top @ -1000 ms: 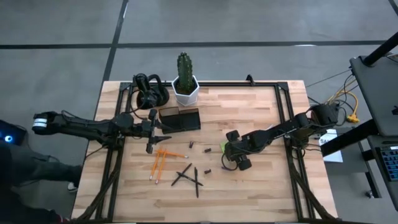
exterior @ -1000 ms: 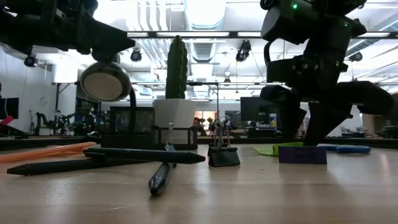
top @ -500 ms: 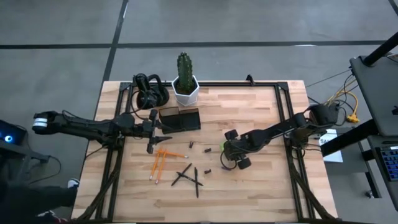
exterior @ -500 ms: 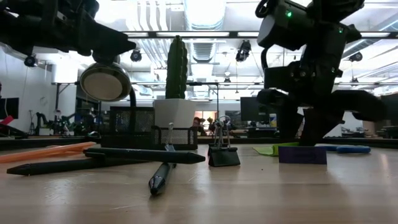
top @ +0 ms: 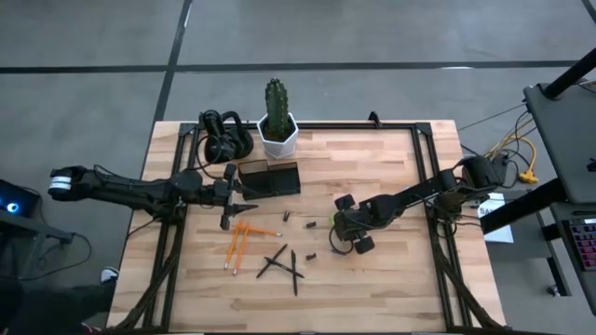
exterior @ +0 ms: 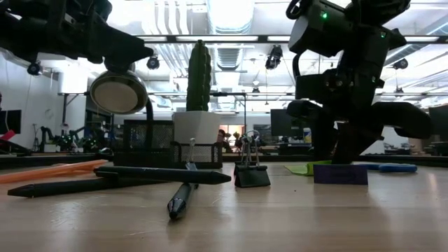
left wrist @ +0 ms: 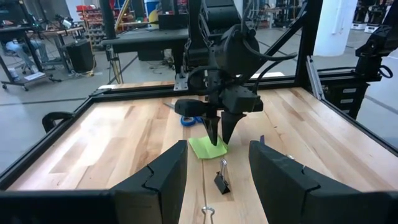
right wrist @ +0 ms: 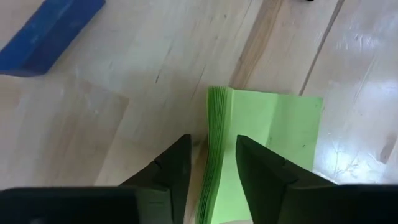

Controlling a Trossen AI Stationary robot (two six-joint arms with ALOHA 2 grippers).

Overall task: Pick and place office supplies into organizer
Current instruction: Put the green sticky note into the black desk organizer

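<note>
Your wooden table sits in a big workshop with bright ceiling lights. Your right gripper is down low on the table, and its two fingers stand one on each side of the edge of the lime-green sticky-note pad. They are part way closed, and I cannot tell if they are squeezing the pad yet. The pad is thin and made of loose sheets. If you pinch only the top sheets, they may bend or peel and the rest may stay on the table. If the fingers press on the wood, the pad may slide away.

Just beside the pad lie the blue-handled scissors and a binder clip, so go up slowly.

The organizer is well away, by the cactus pot, near your left gripper, which is part open and holds nothing.
</note>
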